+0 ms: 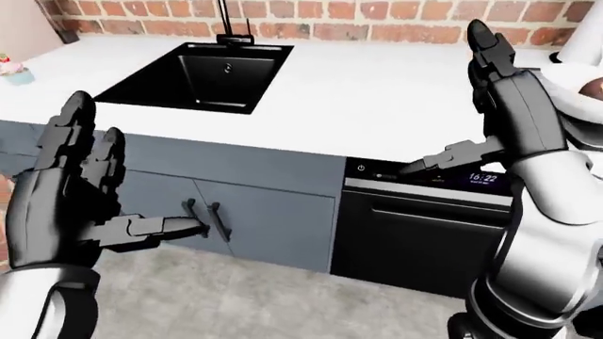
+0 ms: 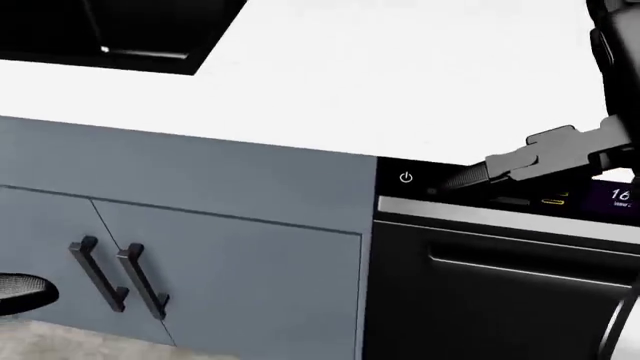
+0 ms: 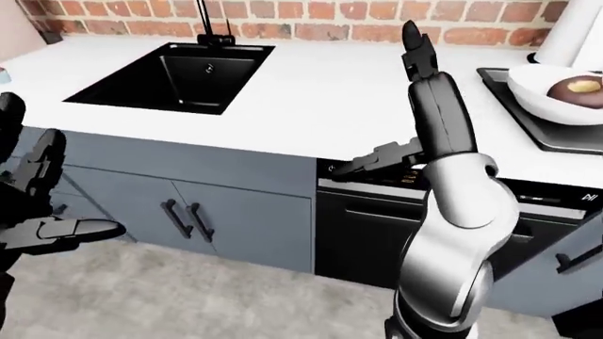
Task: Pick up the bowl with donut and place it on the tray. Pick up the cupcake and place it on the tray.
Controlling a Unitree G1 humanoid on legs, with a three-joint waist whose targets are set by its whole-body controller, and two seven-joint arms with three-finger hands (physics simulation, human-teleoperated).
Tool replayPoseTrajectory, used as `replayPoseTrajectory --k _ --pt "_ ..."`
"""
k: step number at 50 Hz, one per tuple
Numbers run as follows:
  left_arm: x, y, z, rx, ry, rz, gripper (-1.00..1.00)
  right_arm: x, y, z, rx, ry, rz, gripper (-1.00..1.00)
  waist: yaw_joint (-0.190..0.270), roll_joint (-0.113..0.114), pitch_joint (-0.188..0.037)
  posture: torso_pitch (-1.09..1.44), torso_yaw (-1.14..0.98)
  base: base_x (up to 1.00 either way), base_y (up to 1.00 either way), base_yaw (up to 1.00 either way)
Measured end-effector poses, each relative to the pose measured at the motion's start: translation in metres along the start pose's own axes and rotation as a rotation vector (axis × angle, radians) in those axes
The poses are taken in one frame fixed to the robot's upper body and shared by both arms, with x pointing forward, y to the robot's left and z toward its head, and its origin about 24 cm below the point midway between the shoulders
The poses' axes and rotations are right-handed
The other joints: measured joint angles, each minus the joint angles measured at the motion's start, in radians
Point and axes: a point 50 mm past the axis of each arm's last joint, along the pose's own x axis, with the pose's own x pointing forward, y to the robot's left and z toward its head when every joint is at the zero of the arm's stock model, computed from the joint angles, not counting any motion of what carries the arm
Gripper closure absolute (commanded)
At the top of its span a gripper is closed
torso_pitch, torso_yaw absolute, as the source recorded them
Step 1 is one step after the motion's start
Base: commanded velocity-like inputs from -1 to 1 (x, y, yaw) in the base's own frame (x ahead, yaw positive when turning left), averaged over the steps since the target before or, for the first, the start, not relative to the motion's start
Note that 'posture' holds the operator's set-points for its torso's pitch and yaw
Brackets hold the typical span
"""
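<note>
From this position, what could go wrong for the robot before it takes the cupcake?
1. The cupcake sits at the far left counter edge in the left-eye view; a careless reach might push it off.
2. The raised, open right hand hangs close to the bowl on the tray; turning left might swing it across the counter.

Bright, even, nearly shadowless rendered light; the white counter (image 2: pixel 400 75) washes out, and all views stay sharp.

Right hand (image 3: pixel 415 92) is up with fingers together, holding nothing, over the white counter (image 3: pixel 330 92). Bowl with donut (image 3: pixel 558 92) sits on the tray (image 3: pixel 528 120) at far right. Black sink (image 3: pixel 170 74) is at upper left.
</note>
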Motion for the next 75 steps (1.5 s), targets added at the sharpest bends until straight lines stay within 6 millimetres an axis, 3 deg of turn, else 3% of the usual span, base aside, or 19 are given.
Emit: replayPoseTrajectory --k 6,10,12,15,21,27,32,35,37,39,42,53,56,59,64,69,71,73,75 --pt "-0.003 -0.001 0.011 0.017 -0.068 0.005 -1.00 -0.003 -0.004 0.004 -0.012 -0.039 -0.028 -1.00 -0.005 0.029 -0.010 0.00 0.00 0.00 0.42 0.00" --pt "-0.002 -0.002 0.008 0.009 -0.051 -0.006 -1.00 -0.003 -0.005 0.002 -0.011 -0.033 -0.040 -1.00 -0.018 0.088 0.011 0.00 0.00 0.00 0.45 0.00" --pt "-0.001 -0.001 0.006 0.010 -0.040 0.000 -1.00 -0.002 -0.004 0.004 -0.007 -0.042 -0.037 -1.00 -0.014 0.132 0.002 0.00 0.00 0.00 0.45 0.00" --pt "-0.001 0.004 0.001 0.008 -0.007 0.030 -1.00 -0.002 0.005 0.001 -0.002 -0.031 0.008 -1.00 -0.015 0.106 0.014 0.00 0.00 0.00 0.45 0.00" --pt "-0.003 0.004 0.004 0.014 -0.034 0.029 -1.00 -0.002 0.002 0.007 -0.004 -0.058 -0.012 -1.00 -0.017 0.048 0.005 0.00 0.00 0.00 0.45 0.00" --pt "-0.004 0.004 0.002 0.013 -0.025 0.029 -1.00 -0.001 0.005 0.004 -0.002 -0.055 -0.008 -1.00 -0.019 0.016 0.009 0.00 0.00 0.01 0.44 0.00" --pt "-0.003 0.001 -0.002 0.002 -0.006 0.000 -1.00 0.000 0.006 -0.006 0.007 -0.005 -0.015 -1.00 -0.019 -0.004 -0.014 0.00 0.00 0.05 0.42 0.00" --pt "-0.004 0.002 0.001 0.009 -0.024 0.008 -1.00 0.001 0.004 0.000 0.001 -0.032 -0.025 -1.00 -0.016 0.025 -0.010 0.00 0.00 0.17 0.40 0.00" --pt "-0.005 0.003 0.004 0.014 -0.041 0.013 -1.00 -0.001 0.004 0.003 -0.006 -0.053 -0.031 -1.00 -0.026 0.064 0.010 0.00 0.00 0.34 0.40 0.00" --pt "-0.005 0.003 0.005 0.018 -0.051 0.016 -1.00 0.000 0.005 0.005 -0.008 -0.063 -0.028 -1.00 -0.030 0.117 0.008 0.00 0.00 0.43 0.39 0.00" --pt "-0.005 0.007 0.000 0.015 -0.019 0.041 -1.00 0.000 0.013 0.001 -0.001 -0.046 0.017 -1.00 -0.024 0.100 0.030 0.00 0.00 0.53 0.40 0.00" --pt "-0.004 0.006 0.003 0.023 -0.034 0.037 -1.00 0.000 0.011 0.004 -0.001 -0.072 0.000 -1.00 0.002 -0.003 0.020 0.00 0.00 0.56 0.40 0.00" --pt "-0.005 0.001 0.000 0.010 -0.021 0.010 -1.00 -0.001 0.009 -0.004 0.000 -0.033 -0.011 -1.00 -0.014 0.008 0.026 0.00 0.00 0.57 0.39 0.00" --pt "-0.004 0.001 0.000 0.010 -0.009 -0.004 -1.00 0.000 0.007 -0.008 0.006 -0.001 -0.019 -1.00 -0.011 -0.006 0.000 0.00 0.00 0.54 0.41 0.00" --pt "-0.006 0.003 0.009 0.024 -0.069 0.015 -1.00 -0.006 0.002 0.006 -0.016 -0.084 -0.052 -1.00 0.037 0.012 -0.003 0.00 0.00 0.08 0.88 0.00" --pt "-0.005 0.002 0.003 0.012 -0.032 0.006 -1.00 -0.002 0.006 -0.003 -0.002 -0.026 -0.023 -1.00 0.080 0.107 0.011 0.00 0.00 0.00 0.99 0.00" --pt "-0.004 0.005 -0.004 -0.003 0.015 0.026 -1.00 0.001 0.015 -0.008 0.010 0.005 0.025 -1.00 0.100 0.102 0.033 0.00 0.00 0.00 0.99 0.00" --pt "-0.003 0.008 -0.007 0.001 0.036 0.041 -1.00 0.002 0.018 -0.007 0.017 0.002 0.052 -1.00 0.103 0.124 0.021 0.00 0.00 0.00 0.98 0.00" --pt "-0.004 0.007 0.001 0.016 -0.011 0.042 -1.00 -0.001 0.011 0.000 0.015 -0.037 0.021 -1.00 0.086 0.107 0.004 0.00 0.00 0.00 0.91 0.00"
